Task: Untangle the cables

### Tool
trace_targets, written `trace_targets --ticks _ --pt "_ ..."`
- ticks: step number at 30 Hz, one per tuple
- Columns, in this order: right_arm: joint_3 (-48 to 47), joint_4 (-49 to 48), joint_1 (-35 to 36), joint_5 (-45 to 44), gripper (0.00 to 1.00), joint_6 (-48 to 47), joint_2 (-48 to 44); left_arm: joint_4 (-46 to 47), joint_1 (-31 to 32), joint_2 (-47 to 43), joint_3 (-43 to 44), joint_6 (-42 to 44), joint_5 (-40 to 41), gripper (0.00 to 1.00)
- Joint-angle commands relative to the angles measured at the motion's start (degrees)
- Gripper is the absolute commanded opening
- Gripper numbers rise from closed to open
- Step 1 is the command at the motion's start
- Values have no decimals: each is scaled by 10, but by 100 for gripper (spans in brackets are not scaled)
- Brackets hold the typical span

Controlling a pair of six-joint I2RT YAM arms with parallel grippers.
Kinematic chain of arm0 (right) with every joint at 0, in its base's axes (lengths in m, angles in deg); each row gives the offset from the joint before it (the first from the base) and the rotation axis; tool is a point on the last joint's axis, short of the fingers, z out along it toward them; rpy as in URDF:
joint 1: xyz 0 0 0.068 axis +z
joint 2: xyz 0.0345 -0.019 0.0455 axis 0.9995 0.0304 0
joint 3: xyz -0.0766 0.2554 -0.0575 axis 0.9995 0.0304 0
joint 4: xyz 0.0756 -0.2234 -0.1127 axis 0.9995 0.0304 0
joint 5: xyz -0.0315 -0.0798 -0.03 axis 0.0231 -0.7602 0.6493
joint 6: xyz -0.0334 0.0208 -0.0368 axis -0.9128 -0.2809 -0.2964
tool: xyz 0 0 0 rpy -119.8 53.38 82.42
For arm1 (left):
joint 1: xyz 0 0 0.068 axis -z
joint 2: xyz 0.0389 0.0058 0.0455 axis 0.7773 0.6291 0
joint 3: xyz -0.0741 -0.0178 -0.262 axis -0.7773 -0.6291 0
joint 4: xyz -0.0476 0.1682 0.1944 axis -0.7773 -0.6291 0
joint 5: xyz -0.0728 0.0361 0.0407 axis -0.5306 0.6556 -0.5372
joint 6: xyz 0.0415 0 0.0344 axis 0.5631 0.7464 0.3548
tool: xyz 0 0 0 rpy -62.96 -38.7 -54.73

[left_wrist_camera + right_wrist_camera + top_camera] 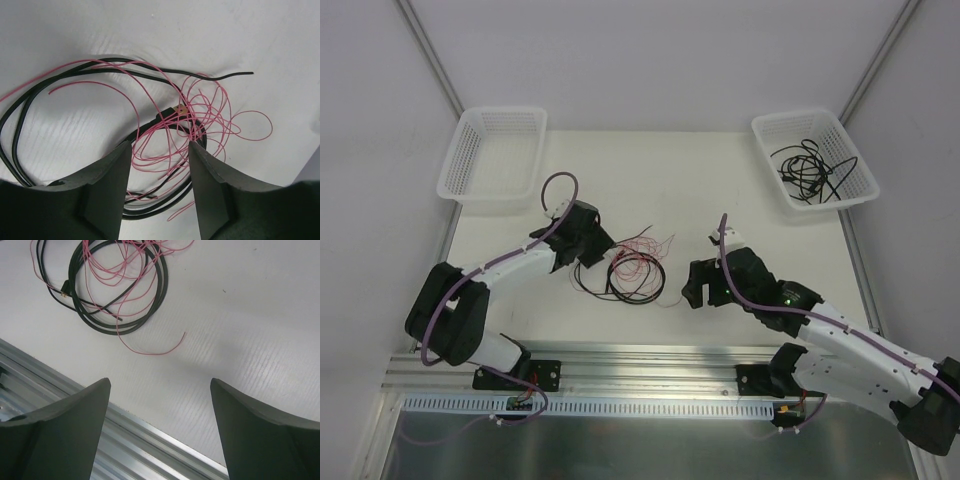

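The cables point(628, 272) lie mid-table: a black cord coiled in loops, tangled with thin pink wire. My left gripper point(603, 250) hovers over the bundle's left side. In the left wrist view its jaws point(160, 150) stand apart, with pink wire point(200, 115) and the black cord point(75, 72) on the table between and beyond them; a small gold plug point(182, 107) sits in the tangle. Nothing is pinched. My right gripper point(695, 285) is open to the right of the bundle, apart from it. Its wrist view shows the coil point(120, 285) far off and bare table between the fingers point(160, 385).
A white basket point(860, 170) at the back right holds more black cables point(810, 165). Another white basket point(470, 150) stands at the back left. An aluminium rail point(650, 375) runs along the table's near edge, close under my right gripper point(125, 440).
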Motion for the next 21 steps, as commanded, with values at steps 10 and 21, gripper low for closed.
trace_targets --ticks 10,21 --pt "10 1 4 -16 85 6 -40 23 26 85 50 -24 15 27" --pt "12 -9 4 -8 85 11 -29 3 38 -14 30 33 17 0"
